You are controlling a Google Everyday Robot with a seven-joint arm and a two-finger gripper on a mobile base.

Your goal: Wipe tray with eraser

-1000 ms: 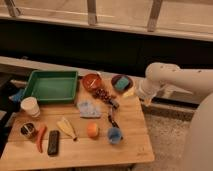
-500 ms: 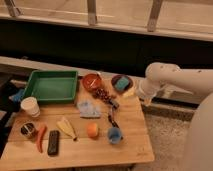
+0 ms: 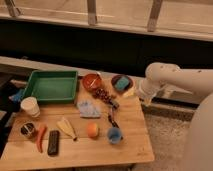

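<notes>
The eraser lies flat near the front left of the wooden table, long side running front to back. A carrot is just beside it on the left, and a small round tin sits beyond the carrot. A pale yellow wedge lies near its right, then an orange fruit and a blue cup. The tray sits at the back left corner, well apart from the eraser, with nothing inside it. A white cup stands between them, close to the tray's front rim. A blue cloth lies off the tray's front right corner, and a reddish bowl is just beside its right rim. A dark red cluster trails from that bowl towards the table's middle. A second bowl holds something blue. My gripper hangs at the table's right edge near that second bowl, far from the eraser; it is open. Bare wood runs along the front edge
</notes>
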